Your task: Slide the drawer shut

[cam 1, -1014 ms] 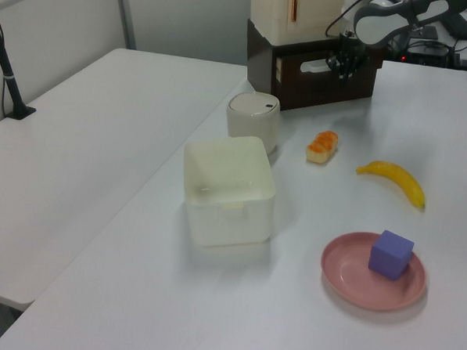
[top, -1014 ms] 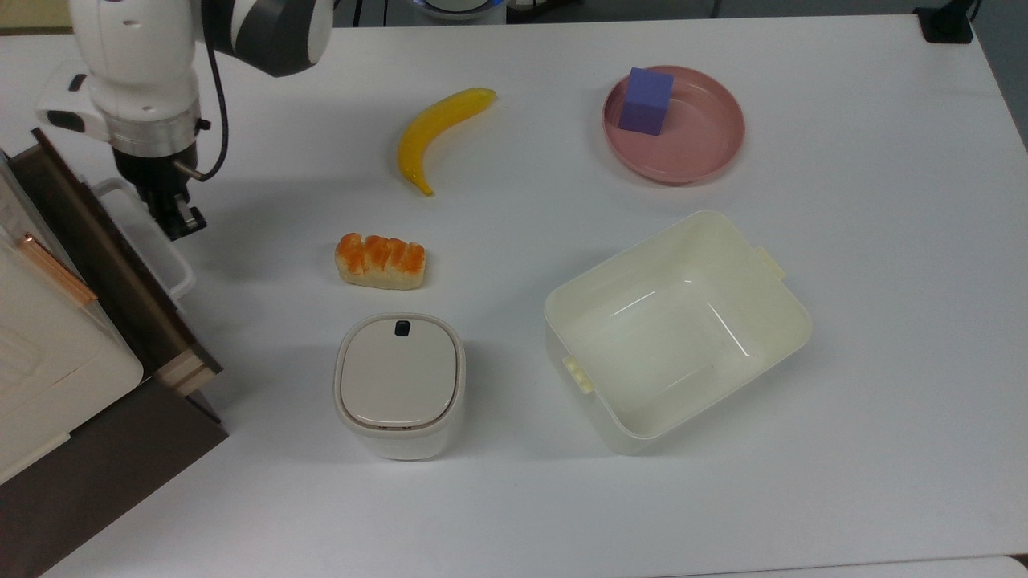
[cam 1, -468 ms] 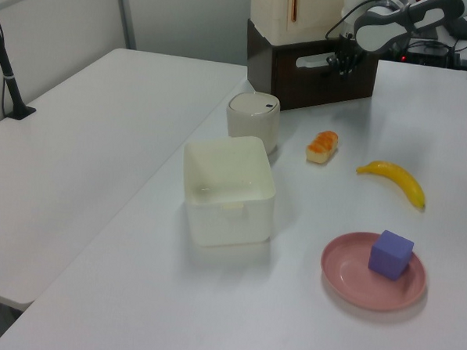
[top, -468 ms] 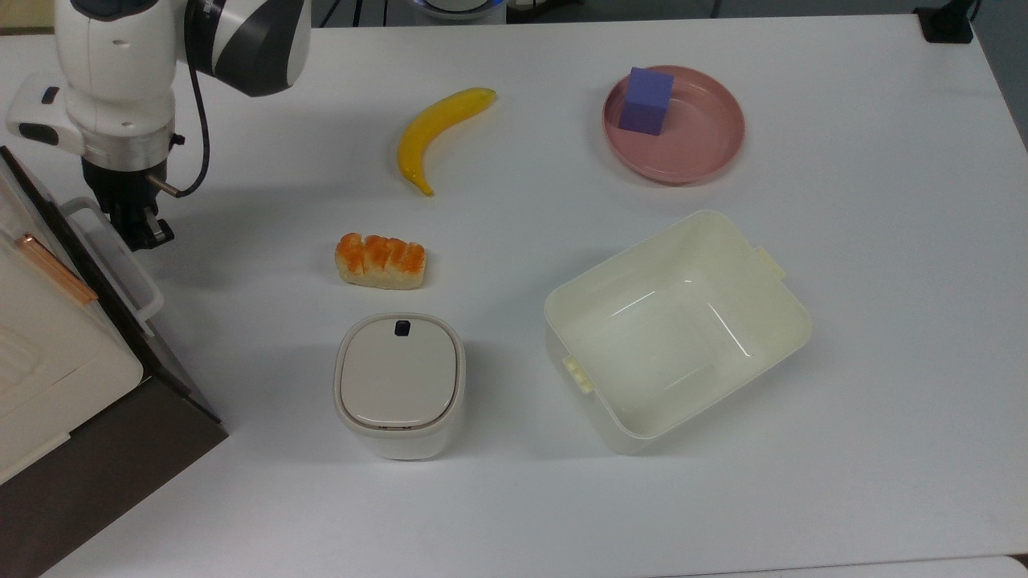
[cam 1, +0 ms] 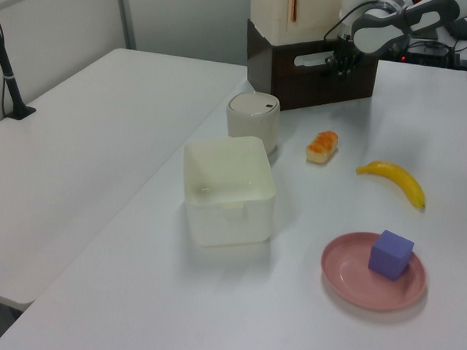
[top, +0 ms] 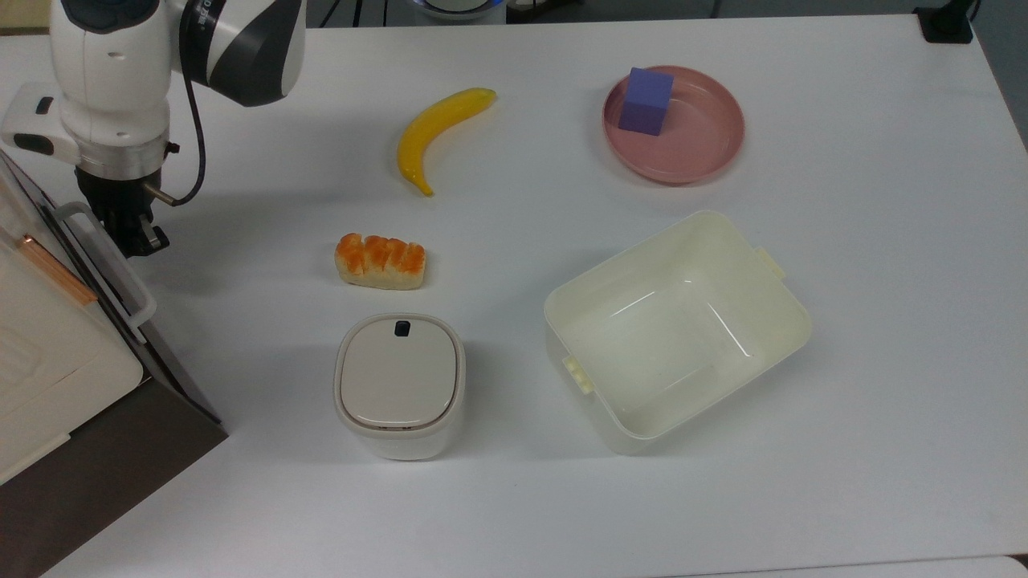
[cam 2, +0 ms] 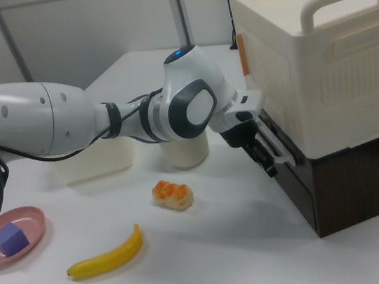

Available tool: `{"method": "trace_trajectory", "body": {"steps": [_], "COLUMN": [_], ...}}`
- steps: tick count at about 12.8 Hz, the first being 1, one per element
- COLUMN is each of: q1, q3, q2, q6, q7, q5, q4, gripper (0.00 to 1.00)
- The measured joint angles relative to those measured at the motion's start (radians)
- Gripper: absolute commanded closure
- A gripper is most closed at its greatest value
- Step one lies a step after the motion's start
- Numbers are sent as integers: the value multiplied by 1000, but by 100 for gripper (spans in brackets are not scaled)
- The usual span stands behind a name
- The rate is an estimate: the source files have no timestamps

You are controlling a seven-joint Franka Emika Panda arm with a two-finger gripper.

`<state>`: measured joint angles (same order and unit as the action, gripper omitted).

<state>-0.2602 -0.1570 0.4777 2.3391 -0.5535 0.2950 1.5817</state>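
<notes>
The drawer's dark brown front panel sits about flush with the dark cabinet at the top view's left edge, and none of its light wood sides show. Its white loop handle sticks out toward the table. My gripper points down right beside the far end of that handle, fingers shut with nothing between them. In the left view the gripper is just right of the handle. In the right view the gripper rests against the handle.
A cream box with a copper bar sits on the cabinet. On the table are a bread roll, a banana, a lidded canister, a large cream tub and a pink plate with a purple cube.
The drawer has slid into the cabinet toward the top view's left; its wood side no longer shows. My gripper moved left with the handle.
</notes>
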Motion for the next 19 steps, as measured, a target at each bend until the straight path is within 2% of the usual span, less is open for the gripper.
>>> {"method": "trace_trajectory", "body": {"steps": [2, 4, 8, 9, 12, 15, 16, 19], "q1": [1, 5, 22, 30, 99, 145, 161, 216], "q3": [7, 39, 162, 178, 193, 194, 194, 193], "q2": [-3, -21, -100, -120, -193, -300, -340, -407], "q6": [0, -6, -197, -235, -349, -445, -479, -583], "q7": [48, 110, 206, 229, 363, 503, 528, 535], "q5": [0, 0, -3, -16, -123, -190, -203, -215], "q4": [2, 2, 3, 4, 8, 38, 53, 67], "gripper": [100, 100, 100, 100, 89, 77, 75, 53]}}
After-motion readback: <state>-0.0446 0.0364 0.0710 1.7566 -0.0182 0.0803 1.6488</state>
